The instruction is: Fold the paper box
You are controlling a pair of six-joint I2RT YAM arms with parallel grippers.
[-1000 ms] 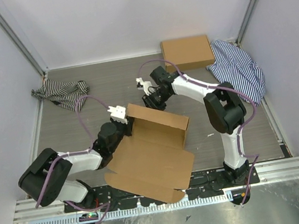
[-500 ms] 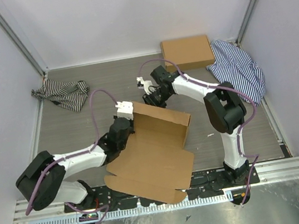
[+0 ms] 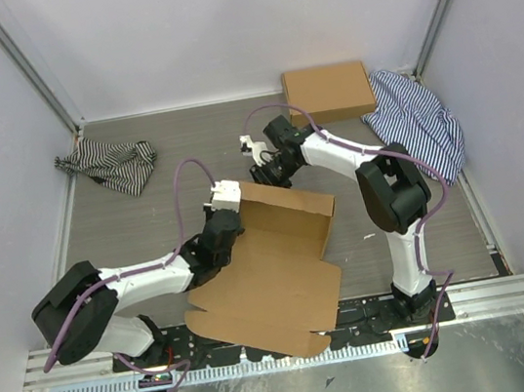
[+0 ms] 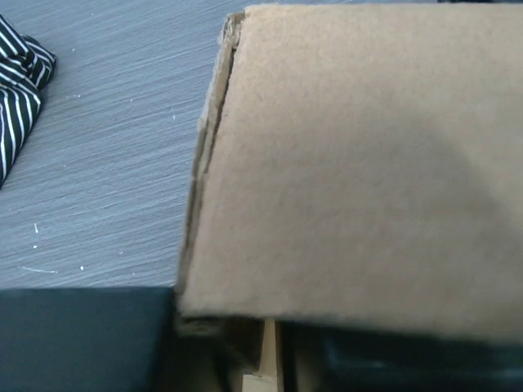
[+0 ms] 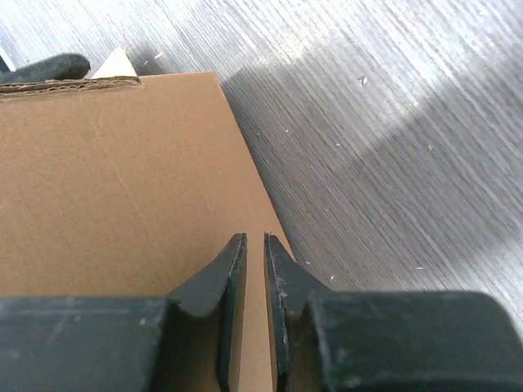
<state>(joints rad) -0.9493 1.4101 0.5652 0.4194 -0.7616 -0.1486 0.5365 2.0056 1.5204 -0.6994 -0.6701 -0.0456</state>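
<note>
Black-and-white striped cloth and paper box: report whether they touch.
Apart. The top view shows bare table between the striped cloth and the paper box; the left wrist view shows that gap too.

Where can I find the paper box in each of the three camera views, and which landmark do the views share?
Top external: the paper box lies low in the middle, its far panel raised.
Left wrist: the paper box fills the upper right.
Right wrist: the paper box covers the left half.
Shared landmark: the grey wood-grain table, seen beside the box in all three.
</note>
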